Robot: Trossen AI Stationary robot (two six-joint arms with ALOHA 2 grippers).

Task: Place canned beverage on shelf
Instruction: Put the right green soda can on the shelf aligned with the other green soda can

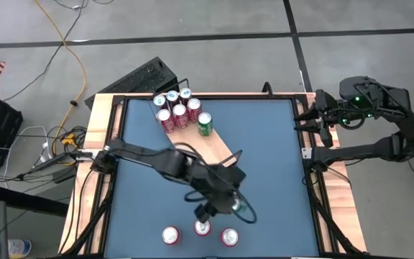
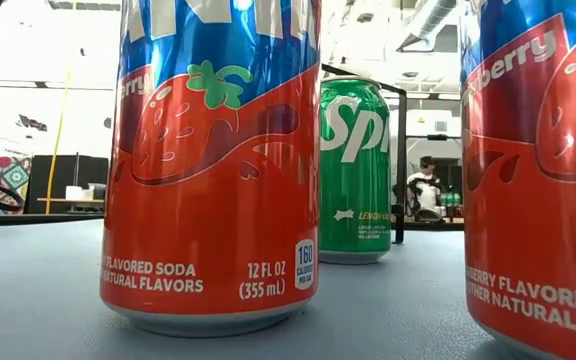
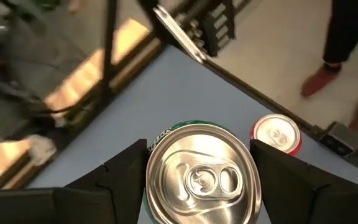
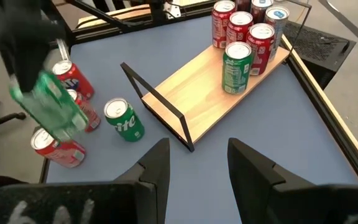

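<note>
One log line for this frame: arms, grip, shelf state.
left gripper: shut on green can, lifted above table | right gripper: open, idle at right edge | shelf: cans clustered at far end

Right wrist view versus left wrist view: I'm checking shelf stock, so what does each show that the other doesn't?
Only right wrist: the shelf with its cluster of cans, plus a standing green can on the table. Only left wrist: a person's shoes beyond the table edge. Both: the held green can in the left pincer, and a red can nearby.
</note>
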